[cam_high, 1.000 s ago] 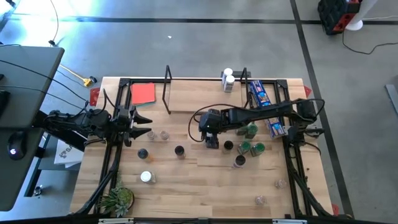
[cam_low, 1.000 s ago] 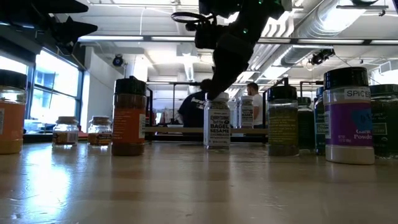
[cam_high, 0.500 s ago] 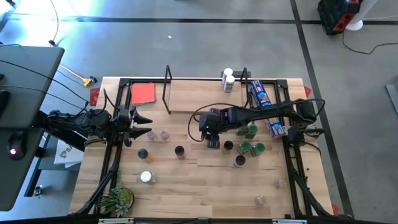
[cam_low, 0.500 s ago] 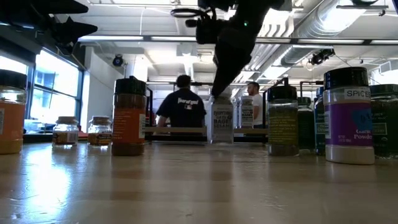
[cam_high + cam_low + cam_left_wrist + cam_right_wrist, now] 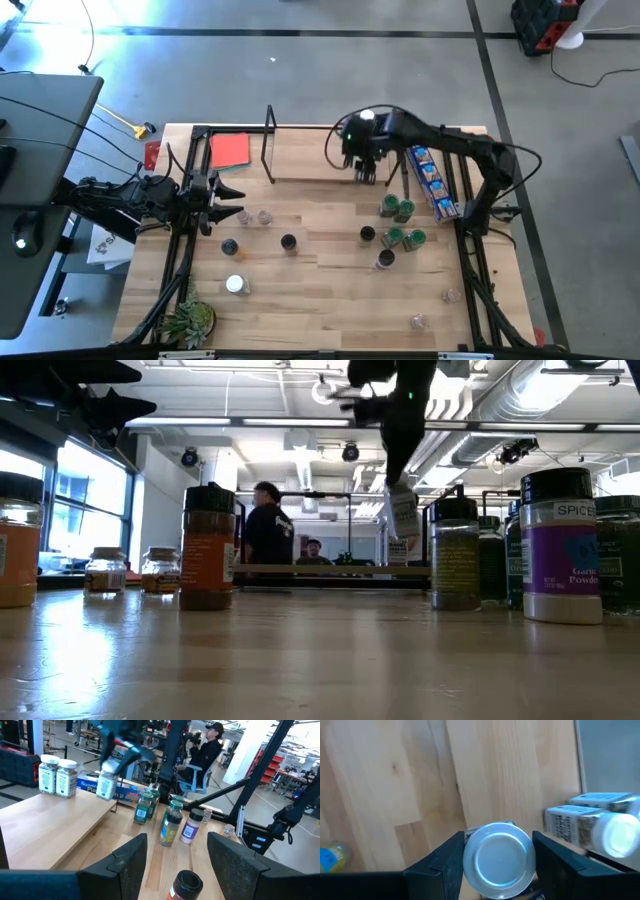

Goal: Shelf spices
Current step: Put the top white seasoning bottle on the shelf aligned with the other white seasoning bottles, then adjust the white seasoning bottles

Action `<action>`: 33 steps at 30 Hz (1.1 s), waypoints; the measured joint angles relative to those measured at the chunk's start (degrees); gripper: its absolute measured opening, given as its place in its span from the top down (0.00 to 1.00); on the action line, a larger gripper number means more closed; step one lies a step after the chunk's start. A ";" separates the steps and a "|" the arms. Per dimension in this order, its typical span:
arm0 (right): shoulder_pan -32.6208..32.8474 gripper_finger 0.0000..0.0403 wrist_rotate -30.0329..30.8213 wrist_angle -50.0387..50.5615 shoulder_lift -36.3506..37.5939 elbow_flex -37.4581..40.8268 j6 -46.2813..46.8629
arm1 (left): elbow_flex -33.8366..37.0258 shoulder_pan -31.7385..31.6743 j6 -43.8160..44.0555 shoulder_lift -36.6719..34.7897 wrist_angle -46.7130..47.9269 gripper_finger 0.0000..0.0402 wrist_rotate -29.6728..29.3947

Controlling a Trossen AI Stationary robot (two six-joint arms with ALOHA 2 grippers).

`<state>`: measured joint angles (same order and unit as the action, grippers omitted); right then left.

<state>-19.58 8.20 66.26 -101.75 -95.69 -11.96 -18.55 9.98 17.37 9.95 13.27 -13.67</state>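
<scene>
My right gripper (image 5: 366, 162) hangs above the right end of the light-wood shelf (image 5: 310, 165), shut on a clear spice jar (image 5: 106, 780) with a pale lid. Two white-lidded jars (image 5: 57, 776) stand on the shelf just beyond it. Several more jars, green-lidded (image 5: 400, 208) and black-lidded (image 5: 288, 242), stand on the table in front of the shelf. At the table's left edge my left gripper (image 5: 225, 200) stays level and open, with nothing between its fingers; a black-lidded jar (image 5: 185, 884) stands below it. My right gripper pinches the jar at its lid end (image 5: 499, 857) between its two fingers (image 5: 445, 862), one on each side. The fingers come from above, pointing steeply down. The jar (image 5: 403, 515) hangs below them, slightly tilted, clear of the table and the shelf.
A long blue box of plastic wrap lies right of the shelf, a red card (image 5: 230, 150) left of it. A small plant (image 5: 190, 322) sits at the near left corner. Loose clear jars (image 5: 262, 216) (image 5: 452, 295) stand on the table. People show in the room behind.
My right gripper has taken the clear jar from the middle of the table, lifted it clear and swung it toward the far edge. It now hangs over the shelf's right end, beside the two white-lidded jars. The gripper has tipped more steeply downward on the way.
</scene>
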 joint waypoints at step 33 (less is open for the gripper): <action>-8.95 0.49 -1.17 -7.06 -0.02 3.72 -0.31 | 0.00 -0.02 0.55 -0.03 0.21 0.50 0.01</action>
<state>-28.53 7.03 59.20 -101.78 -91.96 -12.27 -18.55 9.96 17.91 9.91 13.47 -13.66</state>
